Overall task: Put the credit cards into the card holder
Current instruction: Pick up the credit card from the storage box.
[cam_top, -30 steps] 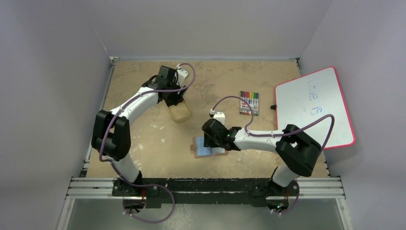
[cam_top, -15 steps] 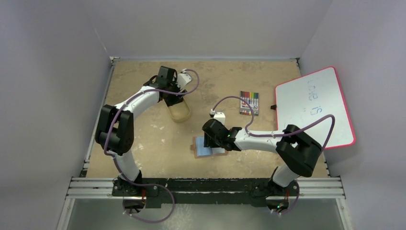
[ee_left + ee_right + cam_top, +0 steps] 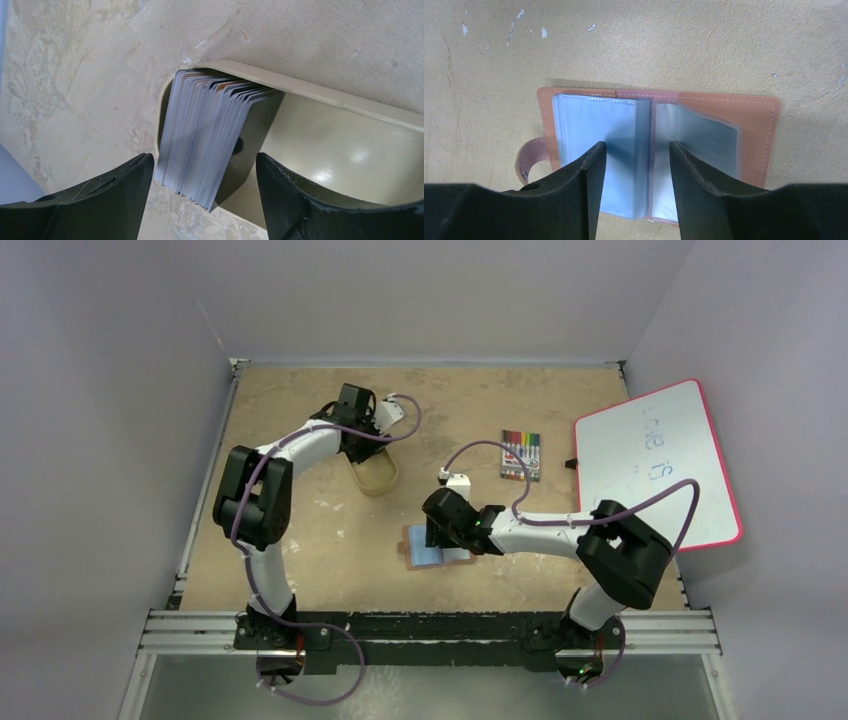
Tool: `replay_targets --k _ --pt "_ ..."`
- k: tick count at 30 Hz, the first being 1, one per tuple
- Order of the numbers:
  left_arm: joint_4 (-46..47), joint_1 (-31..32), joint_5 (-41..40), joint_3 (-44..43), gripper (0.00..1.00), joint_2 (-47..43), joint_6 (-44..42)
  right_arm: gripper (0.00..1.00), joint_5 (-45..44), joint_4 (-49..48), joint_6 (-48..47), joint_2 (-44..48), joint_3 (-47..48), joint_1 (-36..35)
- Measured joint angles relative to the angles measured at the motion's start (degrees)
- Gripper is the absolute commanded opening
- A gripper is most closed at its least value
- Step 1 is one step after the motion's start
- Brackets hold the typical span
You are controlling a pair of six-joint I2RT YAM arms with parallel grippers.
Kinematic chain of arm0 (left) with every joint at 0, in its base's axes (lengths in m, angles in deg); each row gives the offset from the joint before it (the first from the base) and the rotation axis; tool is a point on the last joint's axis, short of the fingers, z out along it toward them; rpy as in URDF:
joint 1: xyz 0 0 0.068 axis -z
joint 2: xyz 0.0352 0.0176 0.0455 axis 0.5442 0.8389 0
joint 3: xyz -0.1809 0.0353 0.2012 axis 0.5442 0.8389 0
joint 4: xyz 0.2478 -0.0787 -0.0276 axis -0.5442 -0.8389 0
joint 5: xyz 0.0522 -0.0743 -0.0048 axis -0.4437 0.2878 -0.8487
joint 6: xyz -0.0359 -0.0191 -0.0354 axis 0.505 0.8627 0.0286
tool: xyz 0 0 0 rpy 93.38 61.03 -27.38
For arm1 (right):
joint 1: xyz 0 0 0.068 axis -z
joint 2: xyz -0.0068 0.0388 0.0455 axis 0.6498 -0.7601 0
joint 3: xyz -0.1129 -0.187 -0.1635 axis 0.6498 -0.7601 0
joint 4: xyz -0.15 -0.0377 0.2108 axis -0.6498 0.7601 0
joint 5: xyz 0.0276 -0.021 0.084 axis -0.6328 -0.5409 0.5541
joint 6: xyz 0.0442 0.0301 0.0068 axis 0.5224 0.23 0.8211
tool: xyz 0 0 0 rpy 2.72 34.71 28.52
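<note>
A stack of grey-white credit cards (image 3: 207, 135) stands on edge at one end of the tan oval tray (image 3: 345, 145). My left gripper (image 3: 200, 200) is open, its jaws on either side of the stack, not touching it. In the top view the left gripper (image 3: 362, 432) hangs over the tray (image 3: 376, 476). The brown card holder (image 3: 659, 145) lies open on the table, its blue-grey pockets up. My right gripper (image 3: 638, 165) is open just above its middle fold, empty. The holder also shows in the top view (image 3: 420, 552) under the right gripper (image 3: 443, 530).
A pack of coloured markers (image 3: 520, 454) lies right of centre. A white board with a pink rim (image 3: 660, 465) leans at the right edge. The table has walls at the back and on both sides.
My left arm's elbow has swung up and to the right, and the wrist has turned over the tray. My right arm and the card holder have not moved.
</note>
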Motion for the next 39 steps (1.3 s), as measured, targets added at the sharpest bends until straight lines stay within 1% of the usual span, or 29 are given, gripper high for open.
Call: replay_targets --k 5,15,20,24,27,39 --pt "1.81 0.0 -1.62 -0.13 0.69 0.26 -0.52 0.53 0.0 0.0 0.17 0.02 0.0 0.0" --pt "2.21 0.04 -2.08 -0.33 0.58 0.26 -0.92 0.53 0.0 0.0 0.15 0.02 0.02 0.0" --pt "2.29 0.04 -2.08 -0.33 0.57 0.26 -0.87 0.53 0.0 0.0 0.15 0.02 0.02 0.0" --pt "2.27 0.04 -2.05 -0.33 0.53 0.26 -0.83 0.53 0.0 0.02 0.15 0.02 0.02 0.0" --pt "2.27 0.04 -2.03 -0.33 0.48 0.26 -0.74 0.52 0.0 0.0 0.15 0.02 0.02 0.0" --pt "2.01 0.39 -2.03 -0.5 0.25 0.0 -0.22 0.52 -0.02 0.0 0.15 0.02 0.02 0.0"
